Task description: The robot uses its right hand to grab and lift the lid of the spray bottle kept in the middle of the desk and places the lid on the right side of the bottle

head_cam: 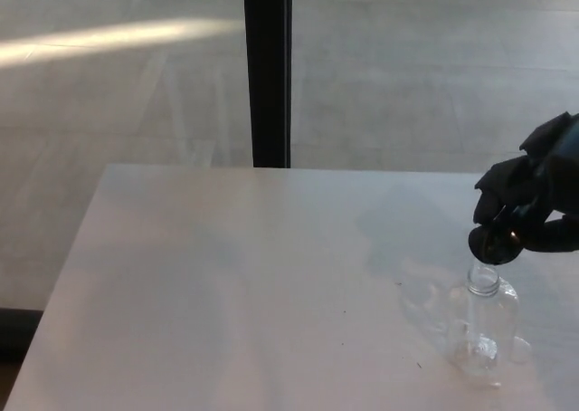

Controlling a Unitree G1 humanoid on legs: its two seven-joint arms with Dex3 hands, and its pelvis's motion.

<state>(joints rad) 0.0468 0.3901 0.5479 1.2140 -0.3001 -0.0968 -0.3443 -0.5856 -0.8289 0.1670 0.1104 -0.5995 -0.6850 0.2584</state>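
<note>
A clear spray bottle (pixel 484 325) stands upright near the right front of the white desk (pixel 235 284), its neck open at the top. Just above the neck hangs the black lid (pixel 493 242), with my right hand (pixel 529 203) shut on it. The hand comes in from the right edge and its fingers curl down around the lid. The lid is clear of the bottle by a small gap. My left hand does not show.
A black vertical post (pixel 268 67) rises behind the desk's far edge. Grey floor (pixel 407 76) lies beyond. The desk's left edge (pixel 68 275) slants toward the front.
</note>
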